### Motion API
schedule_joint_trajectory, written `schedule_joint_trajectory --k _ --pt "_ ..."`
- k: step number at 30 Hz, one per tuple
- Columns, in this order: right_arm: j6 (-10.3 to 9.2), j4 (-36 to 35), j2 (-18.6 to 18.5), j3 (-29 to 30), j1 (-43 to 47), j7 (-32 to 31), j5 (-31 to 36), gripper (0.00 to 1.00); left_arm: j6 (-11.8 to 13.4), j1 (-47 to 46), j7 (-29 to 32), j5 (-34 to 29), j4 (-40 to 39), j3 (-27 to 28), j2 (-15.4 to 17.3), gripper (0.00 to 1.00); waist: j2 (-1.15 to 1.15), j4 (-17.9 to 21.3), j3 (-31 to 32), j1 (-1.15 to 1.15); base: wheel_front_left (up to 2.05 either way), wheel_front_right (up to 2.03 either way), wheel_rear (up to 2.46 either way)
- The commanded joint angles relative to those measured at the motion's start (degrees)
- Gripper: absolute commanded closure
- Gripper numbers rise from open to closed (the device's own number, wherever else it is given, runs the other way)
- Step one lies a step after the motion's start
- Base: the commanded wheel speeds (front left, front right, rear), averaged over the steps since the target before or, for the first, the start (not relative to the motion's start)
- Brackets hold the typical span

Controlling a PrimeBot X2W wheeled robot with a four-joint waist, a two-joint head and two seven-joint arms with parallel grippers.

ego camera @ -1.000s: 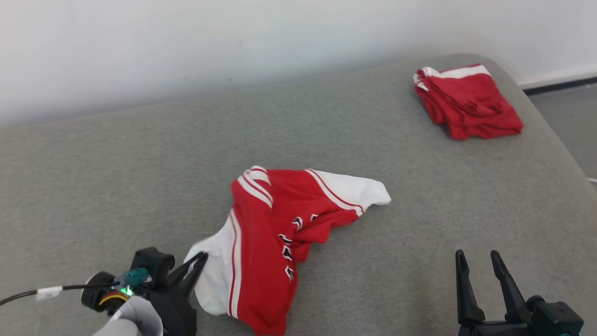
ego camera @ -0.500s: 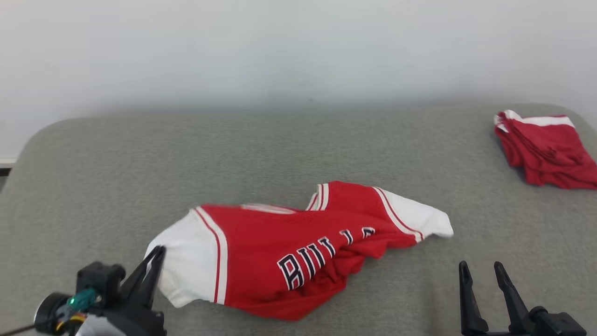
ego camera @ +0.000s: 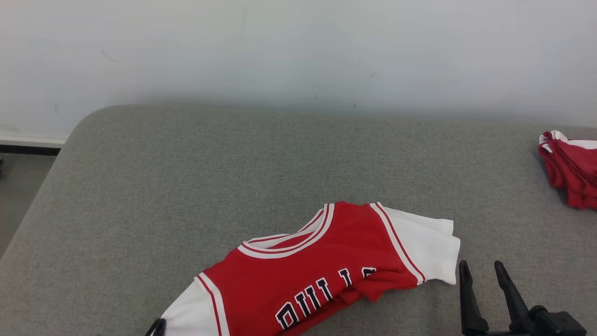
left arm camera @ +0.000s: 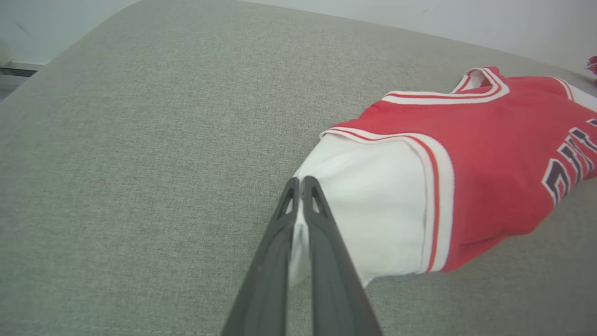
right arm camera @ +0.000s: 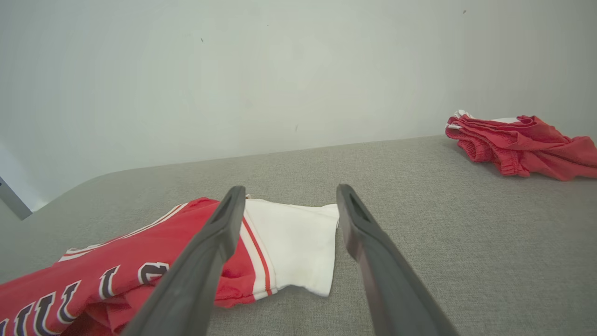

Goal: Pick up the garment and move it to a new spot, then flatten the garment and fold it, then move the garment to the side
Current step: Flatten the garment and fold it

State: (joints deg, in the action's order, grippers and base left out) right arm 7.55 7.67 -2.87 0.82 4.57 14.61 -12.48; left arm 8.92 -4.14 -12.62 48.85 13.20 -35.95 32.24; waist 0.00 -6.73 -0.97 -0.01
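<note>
Shift: garment [ego camera: 326, 261] is spreading out, lettering uncovering.
Left hand [left arm camera: 301, 184]: pinching white sleeve [left arm camera: 373, 210].
Right hand [ego camera: 480, 268]: hanging spread, empty.
Location: garment is lying on bench [ego camera: 233, 163].
Handling: likely soft, light; hold both ends.

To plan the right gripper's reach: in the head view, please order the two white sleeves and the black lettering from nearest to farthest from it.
1. Right white sleeve, just left of the right gripper.
2. Black lettering, in the middle.
3. Left white sleeve, far left, pinched by the left gripper.

Red jersey [ego camera: 298, 275]: dark chest letters "BULL", rest lost in fold.
</note>
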Motion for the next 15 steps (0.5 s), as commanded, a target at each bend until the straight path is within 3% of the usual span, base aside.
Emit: schedule_joint_trajectory --k 1,7,15 --pt "-0.15 -0.21 -0.02 0.07 -0.13 -0.26 0.64 0.00 -0.33 -0.17 -0.76 -1.07 0.90 -0.08 -0.33 0.00 0.00 0.07 -0.04 0.01 0.00 0.00 0.00" --pt "-0.15 -0.27 -0.02 0.12 -0.19 -0.25 0.43 0.00 -1.13 -2.15 -2.20 -2.65 0.53 2.35 -0.77 0.00 0.00 0.68 0.29 0.01 0.00 0.00 0.00" --pt "-0.15 0.32 -0.02 -0.11 -0.61 0.04 -0.63 0.00 -2.42 -7.50 -2.30 -7.31 -5.49 6.78 2.22 0.00 0.00 3.65 0.43 0.01 0.00 0.00 0.00"
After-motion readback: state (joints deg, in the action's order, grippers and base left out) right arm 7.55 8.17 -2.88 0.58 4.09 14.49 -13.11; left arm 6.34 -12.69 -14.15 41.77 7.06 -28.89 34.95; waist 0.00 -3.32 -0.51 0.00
